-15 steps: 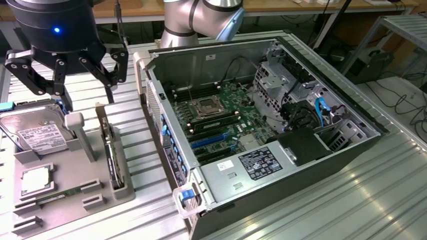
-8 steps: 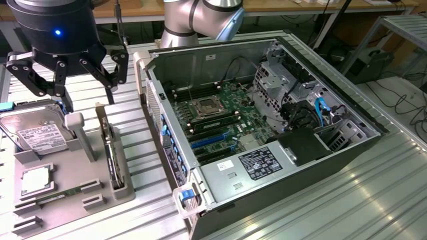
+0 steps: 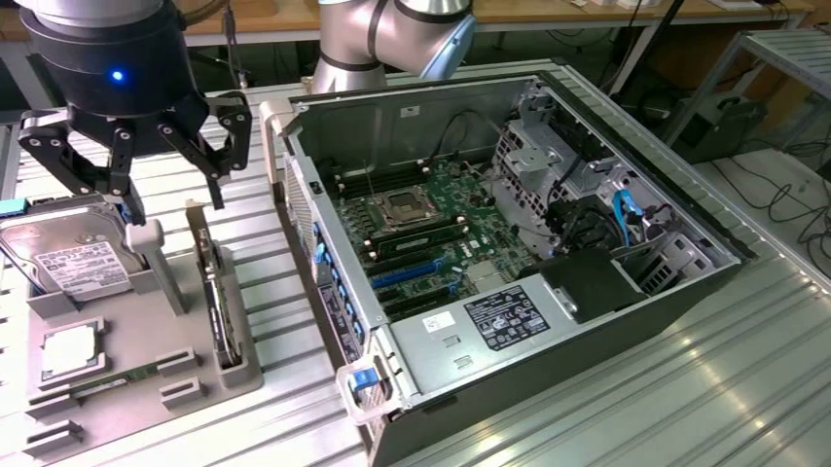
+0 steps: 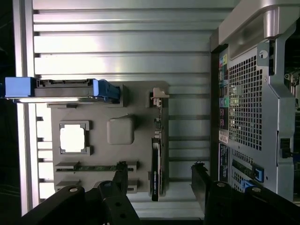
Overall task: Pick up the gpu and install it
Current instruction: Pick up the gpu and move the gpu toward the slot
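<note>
The gripper (image 3: 173, 202) is seen with its fingers spread wide and nothing gripped. Directly below it, in line with the gap between the fingers, the gpu (image 4: 156, 164) is stood on edge in a slot of the grey holder (image 4: 101, 154). Beside it, the hard drive (image 3: 65, 255) is set in the same holder. Farther off, the computer case (image 3: 520, 195) is laid open.
</note>
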Controlling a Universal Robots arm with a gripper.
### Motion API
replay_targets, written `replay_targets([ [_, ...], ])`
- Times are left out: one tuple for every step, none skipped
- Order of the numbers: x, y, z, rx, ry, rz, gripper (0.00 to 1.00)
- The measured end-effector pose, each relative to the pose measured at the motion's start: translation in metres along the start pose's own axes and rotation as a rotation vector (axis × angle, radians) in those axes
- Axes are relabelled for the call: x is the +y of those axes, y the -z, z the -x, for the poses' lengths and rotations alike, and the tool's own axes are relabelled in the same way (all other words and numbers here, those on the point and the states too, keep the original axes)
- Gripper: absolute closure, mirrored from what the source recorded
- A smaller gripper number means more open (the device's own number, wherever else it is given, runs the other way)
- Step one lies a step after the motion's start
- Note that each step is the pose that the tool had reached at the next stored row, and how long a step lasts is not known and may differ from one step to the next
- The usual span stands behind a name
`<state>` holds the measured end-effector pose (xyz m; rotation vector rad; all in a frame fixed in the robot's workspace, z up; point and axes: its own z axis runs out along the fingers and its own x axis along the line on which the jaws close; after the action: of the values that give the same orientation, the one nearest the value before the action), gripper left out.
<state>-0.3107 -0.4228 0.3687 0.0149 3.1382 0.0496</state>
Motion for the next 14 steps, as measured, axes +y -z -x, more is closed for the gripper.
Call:
replay_targets([
  [-0.0001,-0.0007,0.000,0.0000,0.000,0.0000,0.34],
  [-0.0003,-0.0015,0.000,-0.0001,0.000,0.0001,0.34],
  [-0.0003,-0.0023,0.000,0.0000,0.000,0.0000,0.34],
  [-0.0004,-0.0030,0.000,0.0000,0.000,0.0000,0.34],
  [-0.0005,-0.0039,0.000,0.0000,0.000,0.0000,0.34],
  [-0.0007,-0.0048,0.000,-0.0001,0.000,0.0001,0.34],
  [-0.0008,-0.0059,0.000,0.0000,0.000,0.0000,0.34],
  [-0.0013,-0.0072,0.000,0.0000,0.000,0.0000,0.34],
  [-0.0016,-0.0082,0.000,0.0000,0.000,0.0000,0.34],
  [-0.0017,-0.0094,0.000,0.0001,0.000,-0.0001,0.34],
  [-0.0018,-0.0110,0.000,0.0003,0.000,-0.0002,0.34],
  [-0.0019,-0.0124,0.000,0.0003,0.000,-0.0003,0.34],
  [-0.0020,-0.0136,0.000,0.0002,0.000,-0.0003,0.34],
  [-0.0022,-0.0148,0.000,0.0001,0.000,-0.0002,0.34],
])
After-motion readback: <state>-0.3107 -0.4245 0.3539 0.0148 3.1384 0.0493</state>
